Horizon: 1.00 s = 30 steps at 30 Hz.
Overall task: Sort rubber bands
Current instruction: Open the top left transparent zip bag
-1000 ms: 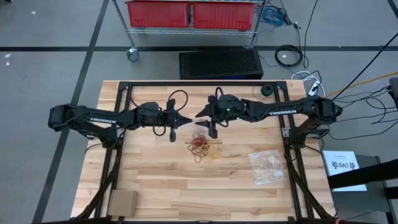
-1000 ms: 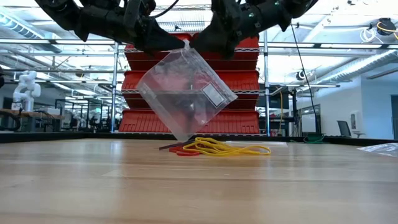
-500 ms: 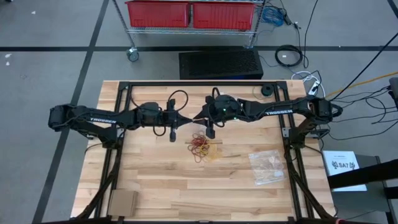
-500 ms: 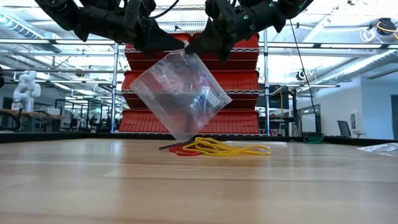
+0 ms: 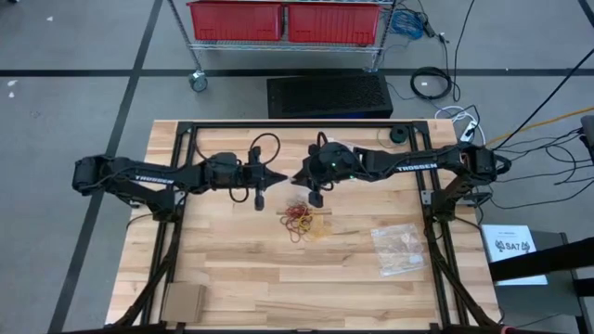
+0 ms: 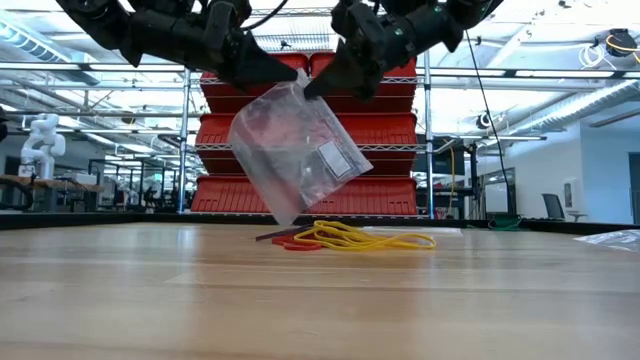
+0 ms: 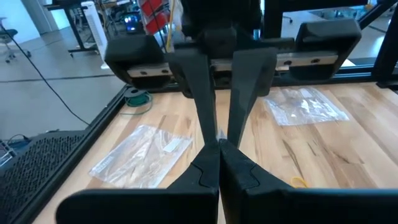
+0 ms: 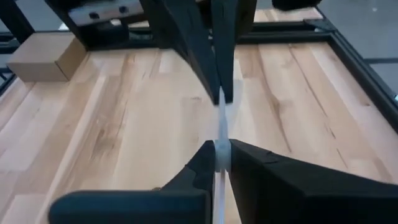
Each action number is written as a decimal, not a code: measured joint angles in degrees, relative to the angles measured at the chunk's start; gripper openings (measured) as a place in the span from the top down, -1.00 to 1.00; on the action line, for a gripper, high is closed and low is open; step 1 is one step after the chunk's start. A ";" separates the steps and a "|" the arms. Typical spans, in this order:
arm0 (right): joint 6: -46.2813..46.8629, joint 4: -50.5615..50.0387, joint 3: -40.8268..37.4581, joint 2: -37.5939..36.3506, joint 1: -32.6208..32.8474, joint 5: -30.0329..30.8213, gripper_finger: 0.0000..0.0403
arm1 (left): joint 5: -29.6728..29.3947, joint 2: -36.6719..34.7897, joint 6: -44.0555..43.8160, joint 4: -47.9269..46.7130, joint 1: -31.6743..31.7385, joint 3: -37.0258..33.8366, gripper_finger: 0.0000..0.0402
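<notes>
Red and yellow rubber bands [image 5: 304, 219] piled loose under the clear bag [image 6: 293, 150]
Both grippers, left [image 6: 297, 70] and right [image 6: 310, 88], have their jaws clamped on the bag's top edge.

My grippers' fingers [image 7: 214, 168]: matt black plastic. Bag [image 6: 292, 150]: clear glossy plastic film. Table [image 5: 241, 269]: pale smooth wood planks, black metal frame [image 5: 181, 139].

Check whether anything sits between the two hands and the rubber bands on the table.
Yes. A clear plastic bag hangs from both hands, left hand and right hand, pinched at its top edge. Its bottom corner dangles just above the rubber bands, so the bag is directly in the way.
</notes>
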 joint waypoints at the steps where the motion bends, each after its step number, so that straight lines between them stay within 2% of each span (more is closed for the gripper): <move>1: 0.04 -0.80 0.00 -0.04 -0.02 0.00 0.92 | -0.07 -0.08 -0.01 0.21 0.00 -0.01 1.00; 10: 0.18 -9.63 -0.15 0.11 0.14 2.48 0.91 | -1.73 -3.04 0.07 1.01 0.15 0.02 1.00; 16: 0.24 -9.57 -0.15 0.09 0.14 2.56 0.91 | -1.84 -3.18 -1.42 0.76 0.15 0.02 0.96; 19: 0.13 -9.17 -0.15 -0.14 0.16 2.56 0.91 | -1.76 -1.54 -2.39 0.01 0.15 0.04 0.82; 26: -0.31 -8.58 0.48 -0.69 0.32 2.38 0.91 | 1.14 4.04 -9.51 0.71 0.24 0.20 0.37; 30: -1.53 -9.08 2.05 -0.69 1.29 2.35 0.91 | 1.21 7.08 -10.54 0.71 0.22 2.48 0.17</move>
